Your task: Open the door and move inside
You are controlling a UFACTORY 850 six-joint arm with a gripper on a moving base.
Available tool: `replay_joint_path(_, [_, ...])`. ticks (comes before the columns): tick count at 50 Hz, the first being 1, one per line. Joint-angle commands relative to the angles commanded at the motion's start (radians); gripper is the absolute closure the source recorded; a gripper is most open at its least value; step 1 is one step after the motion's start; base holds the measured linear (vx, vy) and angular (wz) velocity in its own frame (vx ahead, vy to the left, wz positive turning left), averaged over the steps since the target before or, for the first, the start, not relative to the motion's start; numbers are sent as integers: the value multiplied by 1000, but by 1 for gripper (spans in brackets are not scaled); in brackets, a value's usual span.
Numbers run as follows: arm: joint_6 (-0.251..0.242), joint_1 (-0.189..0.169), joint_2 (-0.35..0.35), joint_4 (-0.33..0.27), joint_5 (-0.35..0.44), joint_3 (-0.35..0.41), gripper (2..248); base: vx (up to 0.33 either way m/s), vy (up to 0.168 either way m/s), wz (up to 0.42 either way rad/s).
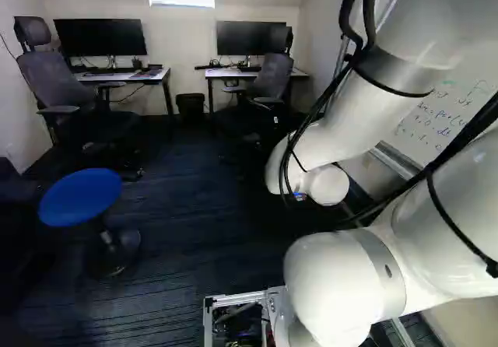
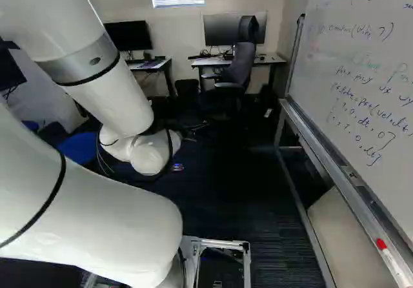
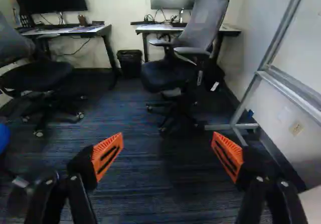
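Black pincer (image 3: 167,142) stands wide open — nothing is gripped in it. Ahead of it is one office chair (image 3: 204,23), and farther — one bin (image 3: 130,64).

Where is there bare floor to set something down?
Bare carpet lies between the blue stool and the arm, and between the two office chairs, short of the bin. Crowded: around both desks, where those chairs stand.

Blue stool (image 1: 80,197) (and dark, striped carpet (image 1: 183,285))

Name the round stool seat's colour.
Blue, showing best in the left base view.
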State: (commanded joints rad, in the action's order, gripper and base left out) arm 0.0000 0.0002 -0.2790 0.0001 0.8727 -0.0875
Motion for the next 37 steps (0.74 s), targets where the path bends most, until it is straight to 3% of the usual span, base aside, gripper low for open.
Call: replay_joint_path(37, [0,0,0,0,0,0,3,0,0,0])
